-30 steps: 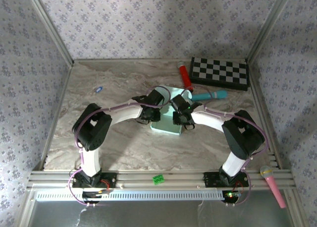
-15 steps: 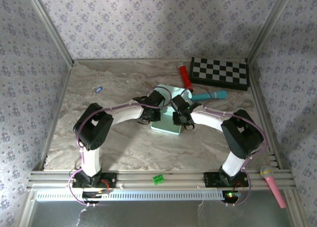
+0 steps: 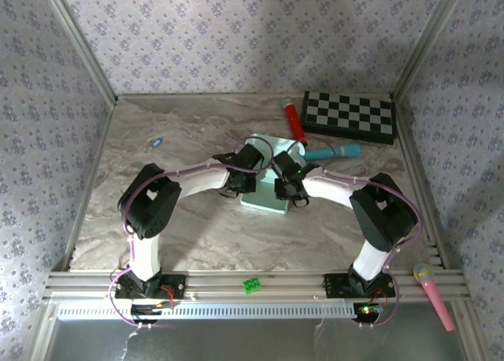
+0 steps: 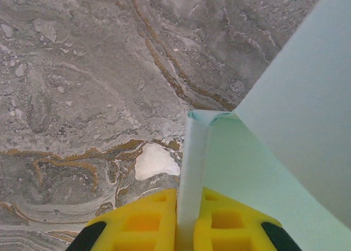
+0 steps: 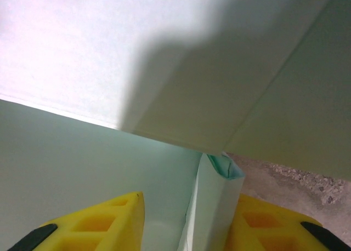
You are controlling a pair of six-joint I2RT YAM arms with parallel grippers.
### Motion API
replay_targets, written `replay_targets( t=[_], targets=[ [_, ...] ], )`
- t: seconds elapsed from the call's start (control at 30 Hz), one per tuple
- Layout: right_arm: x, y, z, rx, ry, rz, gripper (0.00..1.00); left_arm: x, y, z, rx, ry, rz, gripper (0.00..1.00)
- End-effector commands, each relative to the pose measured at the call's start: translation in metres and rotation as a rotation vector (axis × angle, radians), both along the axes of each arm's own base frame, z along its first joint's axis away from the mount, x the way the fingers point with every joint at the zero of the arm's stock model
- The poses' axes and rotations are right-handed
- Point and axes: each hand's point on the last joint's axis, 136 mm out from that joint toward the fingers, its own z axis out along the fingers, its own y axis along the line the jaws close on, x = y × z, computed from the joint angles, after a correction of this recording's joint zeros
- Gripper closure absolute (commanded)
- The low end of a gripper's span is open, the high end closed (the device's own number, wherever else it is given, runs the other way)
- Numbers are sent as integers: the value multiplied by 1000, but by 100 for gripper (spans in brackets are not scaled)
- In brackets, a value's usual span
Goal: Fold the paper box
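- From above, the paper box (image 3: pixel 264 202) lies in the middle of the table (image 3: pixel 189 227), between the two wrists. The left gripper (image 3: pixel 234 185) is at its left edge and the right gripper (image 3: pixel 288 190) at its right edge. If the arms pull in different directions, I think the thin card can tear or slide toward the teal object (image 3: pixel 335 151).
- Left wrist: the left gripper (image 4: pixel 186 201) is pressed together on one upright wall of the box, whose top corner is curled. A harder squeeze or a twist can crush this wall beside the crease.
- Right wrist: the right gripper (image 5: pixel 191 207) is half spread. One flap stands between its fingers, close to the right one and apart from the other. If it closes off-centre, the flap may bend in the wrong place or slip out.
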Motion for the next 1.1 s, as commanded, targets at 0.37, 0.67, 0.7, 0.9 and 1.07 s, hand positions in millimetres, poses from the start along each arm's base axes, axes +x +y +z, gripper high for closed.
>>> replay_targets(
  t=[0.37, 0.67, 0.7, 0.9, 1.07],
  targets=[
    [-8, 5, -8, -2, 43, 22, 62, -5, 4, -24, -36, 54, -3, 74],
    [-9, 6, -10, -10, 52, 30, 63, -2, 5, -22, -44, 47, 3, 83],
    [-8, 6, -11, -11, 52, 31, 63, -1, 6, -21, -40, 45, 5, 86],
    [-9, 6, -11, -21, 54, 37, 63, 0, 14, -24, 23, 45, 17, 99],
    [-9, 2, -12, -47, 60, 36, 64, 0, 25, -23, 130, 25, 16, 100]
  ],
)
